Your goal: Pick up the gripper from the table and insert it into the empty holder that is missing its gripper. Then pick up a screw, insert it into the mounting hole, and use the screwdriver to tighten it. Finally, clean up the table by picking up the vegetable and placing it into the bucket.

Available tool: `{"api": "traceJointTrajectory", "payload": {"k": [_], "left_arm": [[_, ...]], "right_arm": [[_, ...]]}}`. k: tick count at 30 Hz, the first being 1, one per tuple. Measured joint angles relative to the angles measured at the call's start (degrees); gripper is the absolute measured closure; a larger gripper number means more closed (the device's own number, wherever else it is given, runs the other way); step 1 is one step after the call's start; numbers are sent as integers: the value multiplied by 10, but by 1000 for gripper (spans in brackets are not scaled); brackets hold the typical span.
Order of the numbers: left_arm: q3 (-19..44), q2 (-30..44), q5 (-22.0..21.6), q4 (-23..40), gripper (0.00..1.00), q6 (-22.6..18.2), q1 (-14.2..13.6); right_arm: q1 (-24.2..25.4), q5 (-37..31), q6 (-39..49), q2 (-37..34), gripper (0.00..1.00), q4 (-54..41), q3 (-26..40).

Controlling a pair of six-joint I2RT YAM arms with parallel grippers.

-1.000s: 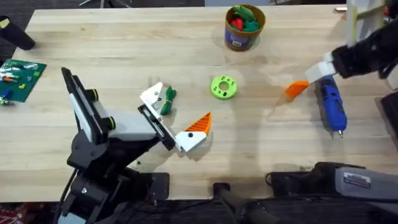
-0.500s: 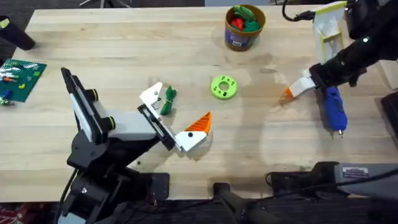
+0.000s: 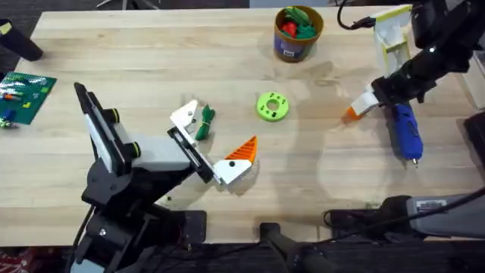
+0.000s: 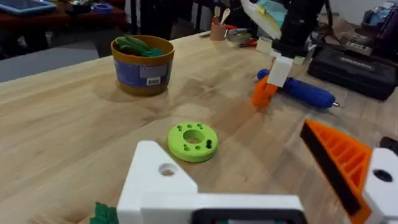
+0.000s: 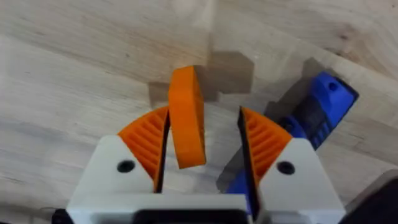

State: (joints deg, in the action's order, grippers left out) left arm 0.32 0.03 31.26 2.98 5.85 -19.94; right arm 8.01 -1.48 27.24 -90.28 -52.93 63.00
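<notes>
One step in hand: picking up the orange wedge [image 5: 186, 118], the first of the task. Right pincer [image 3: 360, 107] is down at the desk's right side with the wedge between its ribbed pads [image 5: 146, 142], against one pad with a gap to the other, so the jaws are spread and not clamped (wedge looks to be on or just off the wood, cannot tell which). Blue screwdriver [image 3: 404, 130] lies just beside it, toward the right edge.

Next move, as I judge it: clench on the wedge, lift, carry it across to the bare white bracket [image 3: 185, 115] on the left arm's assembly, left of desk centre. Seating it will need the wedge square in the pads; it sits off-centre now and could twist on closing.

Left pincer [image 3: 208, 140] is empty: that bracket and the one with an orange tip [image 3: 242, 150] are its own two fingers; they stand apart, released.

In the way:
- green disc [image 3: 273, 106] at desk centre, on the carry path
- dark-green pod [image 3: 204, 121] touching the white bracket

Bucket [image 3: 298, 32] at the far edge, toys already inside. Circuit board [image 3: 23, 95] at the left edge.
</notes>
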Motion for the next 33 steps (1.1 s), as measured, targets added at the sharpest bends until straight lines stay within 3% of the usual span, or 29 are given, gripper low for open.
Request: {"api": "traceJointTrajectory", "payload": {"k": [8,13,22,33], "left_arm": [[0,0,0,0,4,0,0],[0,0,0,0,4,0,0],[0,0,0,0,4,0,0],[0,0,0,0,4,0,0]], "right_arm": [[0,-1,2,0,649,0,0],[0,7,4,0,961,0,0],[0,10,2,9,981,-9,0],[0,14,-78,131,981,-47,37]]}}
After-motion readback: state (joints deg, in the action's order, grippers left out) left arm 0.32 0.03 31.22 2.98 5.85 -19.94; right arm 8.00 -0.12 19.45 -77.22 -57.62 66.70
